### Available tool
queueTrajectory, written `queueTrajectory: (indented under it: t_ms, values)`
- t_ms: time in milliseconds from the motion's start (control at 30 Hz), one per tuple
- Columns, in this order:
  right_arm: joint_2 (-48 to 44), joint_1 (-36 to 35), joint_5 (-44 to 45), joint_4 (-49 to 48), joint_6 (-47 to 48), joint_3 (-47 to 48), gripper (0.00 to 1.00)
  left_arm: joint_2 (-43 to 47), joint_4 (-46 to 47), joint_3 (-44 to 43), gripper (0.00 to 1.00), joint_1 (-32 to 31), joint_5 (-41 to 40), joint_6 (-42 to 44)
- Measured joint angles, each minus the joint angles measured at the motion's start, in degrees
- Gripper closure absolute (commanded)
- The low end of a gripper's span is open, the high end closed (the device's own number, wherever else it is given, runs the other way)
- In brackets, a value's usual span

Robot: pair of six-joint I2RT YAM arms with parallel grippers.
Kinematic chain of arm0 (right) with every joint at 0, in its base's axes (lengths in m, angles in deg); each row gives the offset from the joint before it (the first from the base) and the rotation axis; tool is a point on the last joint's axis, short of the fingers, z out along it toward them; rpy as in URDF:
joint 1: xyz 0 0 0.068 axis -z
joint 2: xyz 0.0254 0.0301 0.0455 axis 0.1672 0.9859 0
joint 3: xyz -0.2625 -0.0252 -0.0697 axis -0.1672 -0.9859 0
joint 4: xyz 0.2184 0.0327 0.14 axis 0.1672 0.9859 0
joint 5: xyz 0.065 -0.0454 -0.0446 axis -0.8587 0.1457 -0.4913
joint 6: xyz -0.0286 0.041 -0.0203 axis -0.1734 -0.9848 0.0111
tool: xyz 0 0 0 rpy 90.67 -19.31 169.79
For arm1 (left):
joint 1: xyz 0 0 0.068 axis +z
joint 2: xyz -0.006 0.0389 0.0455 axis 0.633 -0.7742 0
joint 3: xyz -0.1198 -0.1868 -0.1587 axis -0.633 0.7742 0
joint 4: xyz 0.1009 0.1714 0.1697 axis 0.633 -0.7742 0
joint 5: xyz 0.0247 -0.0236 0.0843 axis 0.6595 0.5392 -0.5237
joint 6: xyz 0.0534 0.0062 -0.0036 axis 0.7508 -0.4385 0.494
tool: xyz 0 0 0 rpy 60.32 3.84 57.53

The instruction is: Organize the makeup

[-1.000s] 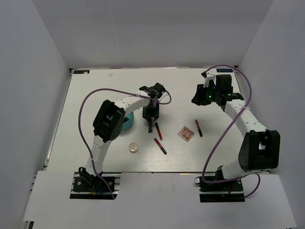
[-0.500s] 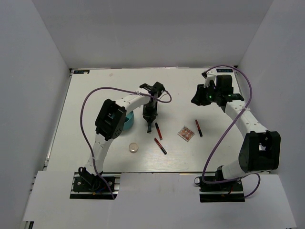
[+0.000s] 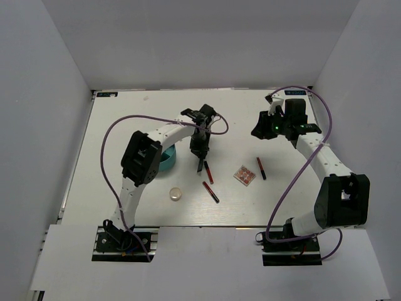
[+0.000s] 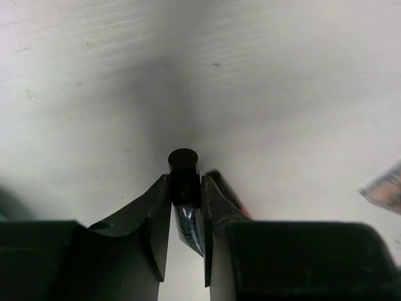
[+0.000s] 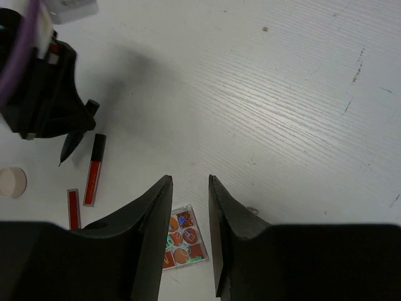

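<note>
- Left wrist view: the left arm's fingers (image 4: 185, 188) are clamped on a black tube (image 4: 183, 162), whose round cap stands out past the fingertips over the white tabletop (image 4: 282, 75).
- From above, the tube hangs tilted in that grip to the left of the square pinkish palette (image 3: 245, 175). Whether its lower tip touches the tabletop cannot be told.
- One thin red-black stick (image 3: 208, 172) lies flat between the tube and the palette, just beside the tube.
- A second stick (image 3: 210, 192) lies left of the palette and nearer the arm bases; a third (image 3: 260, 168) lies just right of the palette.
- A round cream compact (image 3: 175, 194) sits well to the left of the palette, toward the near edge.
- A teal tub (image 3: 166, 161) stands farther left of the palette, partly hidden by the left arm.
- The right arm's fingers (image 5: 188, 182) are slightly parted with nothing between them, poised beyond the palette on its far right side.
</note>
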Motion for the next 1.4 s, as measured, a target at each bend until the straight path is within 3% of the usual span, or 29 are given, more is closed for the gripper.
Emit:
queueTrajectory:
  t_ms: [300,433,767,1133,1400]
  values:
    - [-0.07,0.0,-0.55,0.02,0.5,0.0,0.65,27.58,20.31,14.78,0.93,0.5,-6.71,4.31]
    - [-0.07,-0.02,-0.61,0.02,0.52,0.0,0.65,33.97,25.4,17.2,0.94,1.75,-12.66,5.99]
    - [-0.07,-0.04,-1.49,0.02,0.5,0.0,0.65,26.97,27.23,17.51,0.96,4.39,-30.99,9.53]
    - [-0.07,-0.04,-1.68,-0.02,0.5,0.0,0.65,22.84,27.47,13.7,0.92,7.21,-38.6,15.69]
    - [-0.07,-0.04,-1.66,-0.04,0.5,0.0,0.65,25.62,29.81,20.83,0.92,7.58,-38.01,21.77]
